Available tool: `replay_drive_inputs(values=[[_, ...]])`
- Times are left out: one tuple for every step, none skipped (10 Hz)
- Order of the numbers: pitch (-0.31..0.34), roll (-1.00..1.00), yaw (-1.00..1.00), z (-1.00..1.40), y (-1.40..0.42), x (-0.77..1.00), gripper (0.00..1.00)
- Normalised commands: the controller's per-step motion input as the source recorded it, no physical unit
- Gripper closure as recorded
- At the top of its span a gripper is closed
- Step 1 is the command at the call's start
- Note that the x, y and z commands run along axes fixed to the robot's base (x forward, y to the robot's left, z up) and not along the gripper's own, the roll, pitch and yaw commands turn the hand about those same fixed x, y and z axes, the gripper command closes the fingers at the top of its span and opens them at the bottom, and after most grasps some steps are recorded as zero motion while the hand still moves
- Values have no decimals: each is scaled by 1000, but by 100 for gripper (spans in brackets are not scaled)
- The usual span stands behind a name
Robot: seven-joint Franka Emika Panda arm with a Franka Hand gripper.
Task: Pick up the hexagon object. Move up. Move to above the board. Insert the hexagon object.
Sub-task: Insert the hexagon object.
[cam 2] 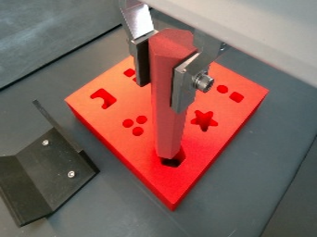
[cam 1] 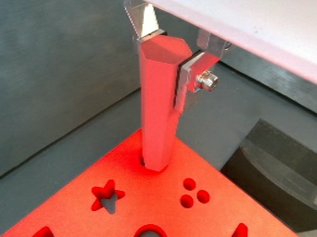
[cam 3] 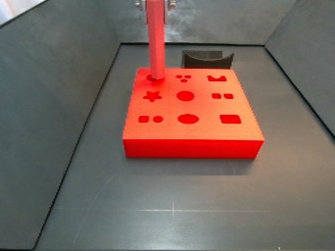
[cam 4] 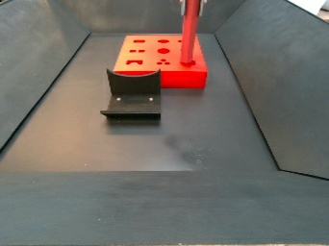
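**Rod held just over a corner hole of the board**

The board (cam 2: 118, 111) carries star, circle and square cut-outs. The hexagon object (cam 2: 170, 102), a slim red-pink prism, stands upright with its lower end just over a hole near one corner, not yet in. The gripper (cam 2: 168, 63) clamps the upper part between silver fingers (cam 2: 187, 81). The fixture (cam 4: 133, 91) sits just beside the board

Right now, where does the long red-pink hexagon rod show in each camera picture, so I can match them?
Wrist view: long red-pink hexagon rod, upright in the hand, foot just over a corner hole.
Wrist view: rod, centre, foot at the near corner.
Side view: rod, upper left.
Side view: rod, upper right.
Shared landmark: the flat bright red board, star cut-out.
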Motion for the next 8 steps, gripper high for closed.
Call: replay_drive_inputs(values=[[-84, 27, 174, -9, 26, -137, 100], [-57, 9, 194, -11, 80, -29, 100], [-66, 0, 191, -43, 71, -11, 100], [-86, 11, 174, -83, 0, -51, 100], [-100, 24, 171, -120, 0, -40, 100], [-90, 23, 151, -134, -6, 0, 100], [-107, 29, 129, -126, -29, -60, 100], [-117, 21, 94, -109, -11, -143, 100]])
